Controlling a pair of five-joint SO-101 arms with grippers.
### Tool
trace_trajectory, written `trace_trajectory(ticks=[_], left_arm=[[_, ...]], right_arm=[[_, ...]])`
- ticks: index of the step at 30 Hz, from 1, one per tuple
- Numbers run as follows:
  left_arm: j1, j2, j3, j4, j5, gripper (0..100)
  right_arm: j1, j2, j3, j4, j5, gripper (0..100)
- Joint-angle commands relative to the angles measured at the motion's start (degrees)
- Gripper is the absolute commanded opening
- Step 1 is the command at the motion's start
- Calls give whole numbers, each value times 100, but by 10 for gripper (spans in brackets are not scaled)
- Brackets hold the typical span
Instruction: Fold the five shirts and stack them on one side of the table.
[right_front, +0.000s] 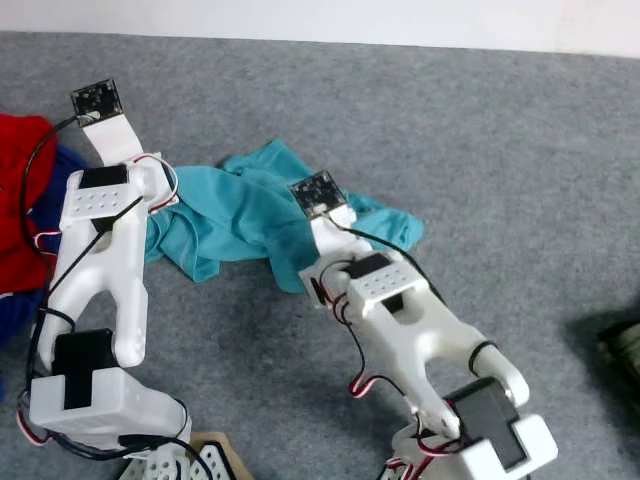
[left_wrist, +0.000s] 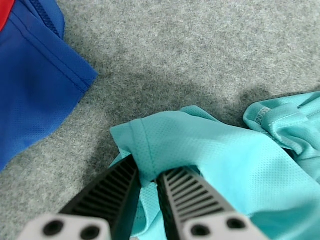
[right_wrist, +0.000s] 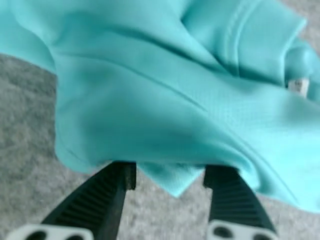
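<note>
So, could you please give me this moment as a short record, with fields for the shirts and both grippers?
teal shirt: crumpled, unfolded, lying on the grey table in front of both arms
left gripper: shut on a fold at one end of the teal shirt
right gripper: open at the shirt's edge, not gripping it
red shirt: bunched on the left arm's side
blue shirt: beside the red one, apart from the teal
progress: teal shirt not yet folded

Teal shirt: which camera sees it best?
The high view. It shows nearly the whole teal shirt crumpled on the table. The left wrist view shows an edge pinched in the left gripper. The right wrist view shows folds right by the open right gripper.
</note>
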Motion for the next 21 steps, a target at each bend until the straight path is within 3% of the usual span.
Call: trace_trajectory(ticks=[1, 10, 21], left_arm=[[119, -31, -13, -62, 18, 7], [119, -31, -13, -70, 18, 7], [101, -31, -13, -62, 18, 7]], right_arm=[[110, -585, 189, 48, 62, 183], [92, -1622, 1024, 31, 35, 179], [119, -1138, 1051, -277, 26, 179]])
